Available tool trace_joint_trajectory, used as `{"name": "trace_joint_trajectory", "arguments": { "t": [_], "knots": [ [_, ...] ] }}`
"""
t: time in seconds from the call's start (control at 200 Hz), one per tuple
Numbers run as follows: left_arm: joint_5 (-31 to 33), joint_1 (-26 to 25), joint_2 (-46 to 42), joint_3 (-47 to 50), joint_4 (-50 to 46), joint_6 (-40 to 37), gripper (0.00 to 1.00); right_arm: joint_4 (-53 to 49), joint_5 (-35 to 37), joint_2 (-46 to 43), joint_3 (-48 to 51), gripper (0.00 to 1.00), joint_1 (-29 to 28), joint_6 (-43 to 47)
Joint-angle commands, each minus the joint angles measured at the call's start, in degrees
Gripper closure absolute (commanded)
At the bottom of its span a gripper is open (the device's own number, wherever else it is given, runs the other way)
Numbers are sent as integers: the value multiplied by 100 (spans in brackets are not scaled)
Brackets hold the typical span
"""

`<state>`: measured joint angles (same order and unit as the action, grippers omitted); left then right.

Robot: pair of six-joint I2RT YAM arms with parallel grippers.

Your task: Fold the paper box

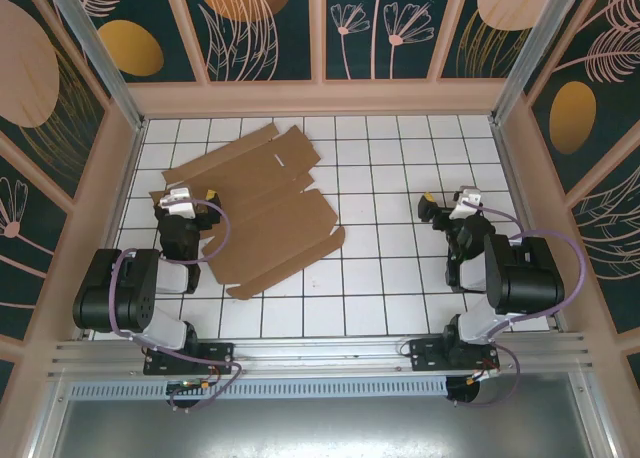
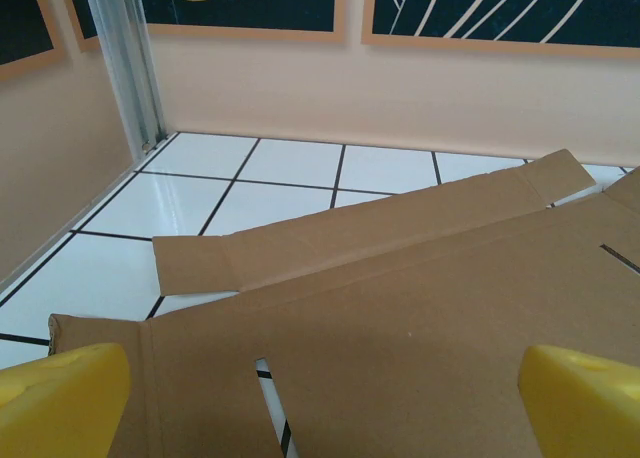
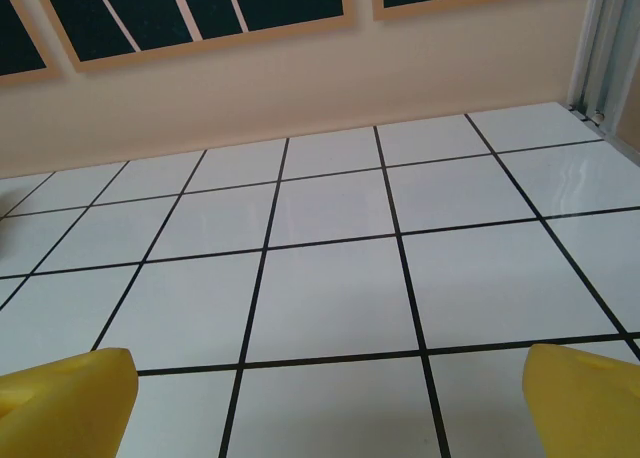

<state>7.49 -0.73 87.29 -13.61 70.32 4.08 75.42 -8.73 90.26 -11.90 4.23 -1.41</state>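
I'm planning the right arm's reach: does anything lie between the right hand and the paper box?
Nothing visible does. Just bare white tiles separate the open right hand from the paper box, which lies unfolded toward the left.

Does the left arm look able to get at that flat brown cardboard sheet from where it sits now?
Probably yes. The left gripper hangs open at the left edge of the flat brown cardboard sheet, whose flaps lie right below its yellow fingertips, and nothing stands between them.
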Motion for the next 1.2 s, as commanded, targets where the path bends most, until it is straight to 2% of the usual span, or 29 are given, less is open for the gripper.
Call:
{"name": "trace_joint_trajectory", "arguments": {
  "t": [0.0, 1.061, 1.121, 1.191],
  "knots": [
    [-55, 20, -34, -2, 214, -15, 1, -1, -32, -71, -76, 1, -19, 115],
    [-30, 20, -73, 23, 262, -12, 1, 141, -224, -70, -15, 1, 55, 53],
    [65, 20, -291, 49, 145, 14, 1, 38, -360, -287, -5, 1, 65, 89],
    [162, 12, -791, -25, -362, 58, 1, -848, -192, -989, -130, 1, -143, 296]
  ]
}}
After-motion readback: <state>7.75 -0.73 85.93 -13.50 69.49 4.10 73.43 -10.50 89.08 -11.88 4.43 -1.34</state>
